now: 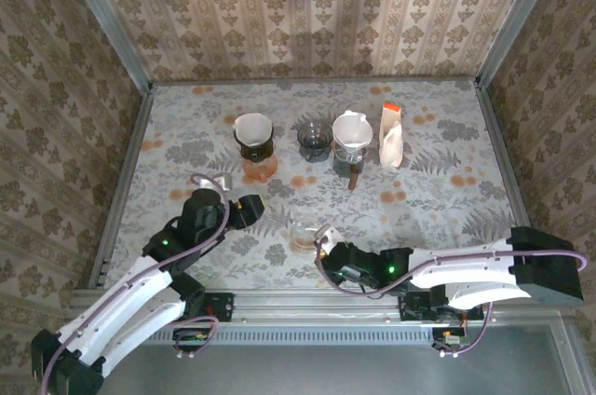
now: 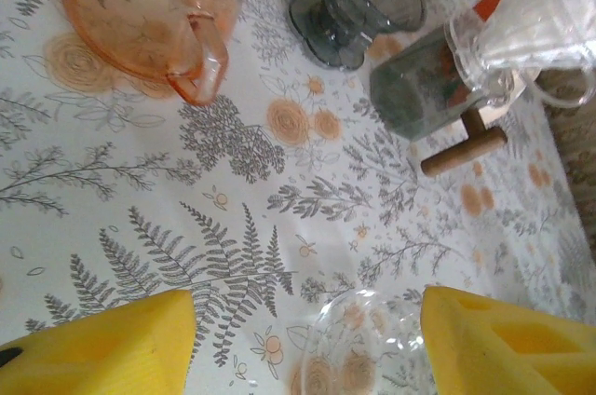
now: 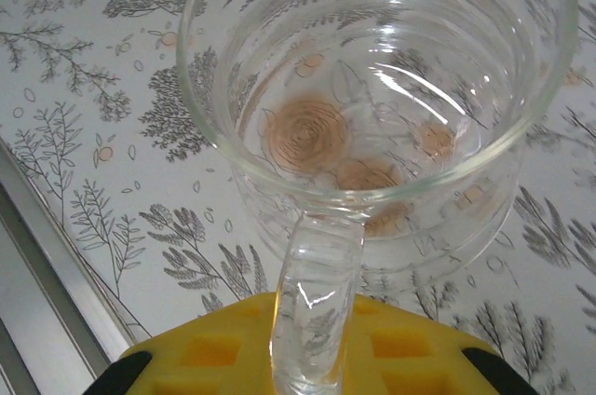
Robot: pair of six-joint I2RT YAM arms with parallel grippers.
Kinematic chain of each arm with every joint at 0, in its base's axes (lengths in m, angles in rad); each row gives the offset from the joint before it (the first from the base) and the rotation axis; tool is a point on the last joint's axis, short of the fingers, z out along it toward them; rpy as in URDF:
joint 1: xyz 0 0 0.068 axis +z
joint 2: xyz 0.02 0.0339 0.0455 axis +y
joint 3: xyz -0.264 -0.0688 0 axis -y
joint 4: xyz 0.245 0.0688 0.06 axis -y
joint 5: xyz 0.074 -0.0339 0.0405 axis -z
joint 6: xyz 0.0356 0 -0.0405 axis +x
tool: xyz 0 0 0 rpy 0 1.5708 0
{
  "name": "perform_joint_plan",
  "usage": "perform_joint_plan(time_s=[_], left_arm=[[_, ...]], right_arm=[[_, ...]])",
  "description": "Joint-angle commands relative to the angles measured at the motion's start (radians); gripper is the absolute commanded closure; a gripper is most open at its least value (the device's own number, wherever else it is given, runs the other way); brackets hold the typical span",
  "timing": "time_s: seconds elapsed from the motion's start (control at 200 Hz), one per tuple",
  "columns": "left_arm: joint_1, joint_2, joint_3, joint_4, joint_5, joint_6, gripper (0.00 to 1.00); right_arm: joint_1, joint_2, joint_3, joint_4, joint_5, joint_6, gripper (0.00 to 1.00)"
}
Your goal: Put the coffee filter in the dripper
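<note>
The right gripper [image 3: 312, 350] is clamping the glass cup [image 3: 372, 106] by its handle, apparently steadying it, while the left gripper [image 2: 307, 339] is hovering alongside, jaws apart.

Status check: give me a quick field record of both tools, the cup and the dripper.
glass cup: upright, empty
right tool: shut on the glass cup's handle
left tool: open, empty, over the cloth
dark dripper: on the pink cup, white filter inside
paper bag: back right of the table
</note>
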Motion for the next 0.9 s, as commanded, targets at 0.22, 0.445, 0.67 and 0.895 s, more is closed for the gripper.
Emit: perform_joint_plan(time_s=[0.22, 0.445, 0.67, 0.895], left_arm=[[-0.133, 0.172, 0.056, 0.154, -0.100, 0.108, 0.34], [-0.201, 0.331, 0.159, 0.222, -0.135, 0.215, 0.37], [-0.245, 0.592, 0.314, 0.253, -0.210, 0.354, 0.37], [-0.243, 0.806, 0.433, 0.310, -0.234, 0.439, 0.41]], right_arm=[[0.014, -0.088, -0.054, -0.125, 0.101, 0.113, 0.63], [0.019, -0.183, -0.088, -0.121, 0.173, 0.148, 0.41], [0.018, -0.385, -0.134, -0.172, 0.284, 0.182, 0.35], [0.018, -0.529, -0.167, -0.225, 0.291, 0.186, 0.35]])
